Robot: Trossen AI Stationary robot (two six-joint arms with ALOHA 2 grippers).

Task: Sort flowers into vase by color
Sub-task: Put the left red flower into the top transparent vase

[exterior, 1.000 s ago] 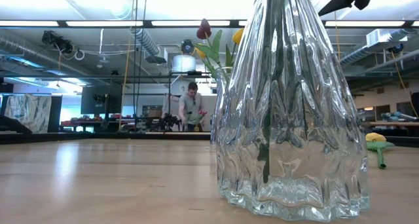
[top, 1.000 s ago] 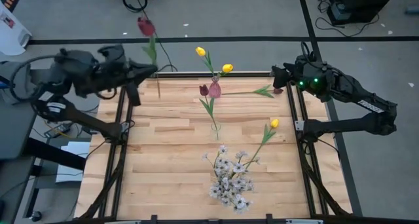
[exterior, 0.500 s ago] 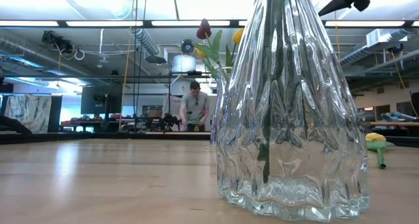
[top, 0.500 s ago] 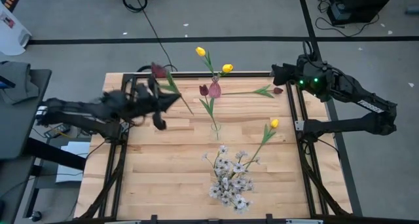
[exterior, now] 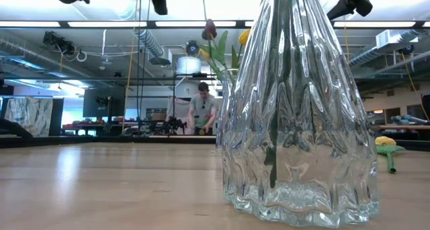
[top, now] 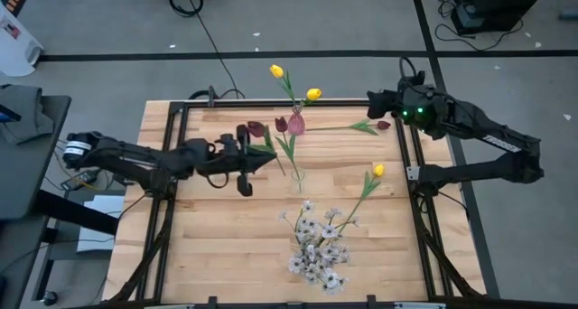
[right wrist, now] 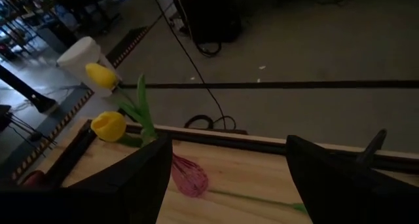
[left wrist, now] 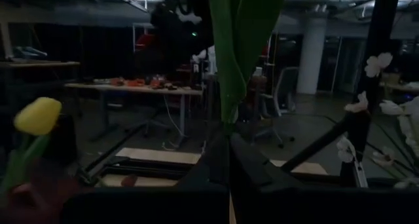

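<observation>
My left gripper [top: 263,156] reaches in from the table's left and is shut on a dark red tulip [top: 256,128], just left of the glass vase [top: 296,175]. That vase holds one dark red tulip [top: 289,125]. In the low view the vase [exterior: 295,116] fills the foreground. Yellow tulips [top: 276,71] stand at the far edge. Another dark red tulip [top: 361,126] lies flat on the table near my right gripper [top: 372,99], which is open and empty above the far right corner. A yellow tulip [top: 377,170] and white blossom sprays [top: 316,250] are at the near middle. My left gripper pinches the tulip's green stem and leaf [left wrist: 226,119] between its two shut fingers [left wrist: 249,168]. The fingers come about level from the table's left and lie across the stem. The tulip is lifted clear of the table, its bloom up and its lower stem [top: 276,167] down.
Black frame rails [top: 172,164] run along the table's left and right sides. A person [exterior: 203,109] stands far off in the room behind the table. Bare wood [top: 217,237] lies at the near left.
My left gripper has swung from beyond the table's far left corner toward the right and the near side, down to the vase, carrying the dark red tulip, which is still about upright. My right gripper has shifted a little toward the table's left.
</observation>
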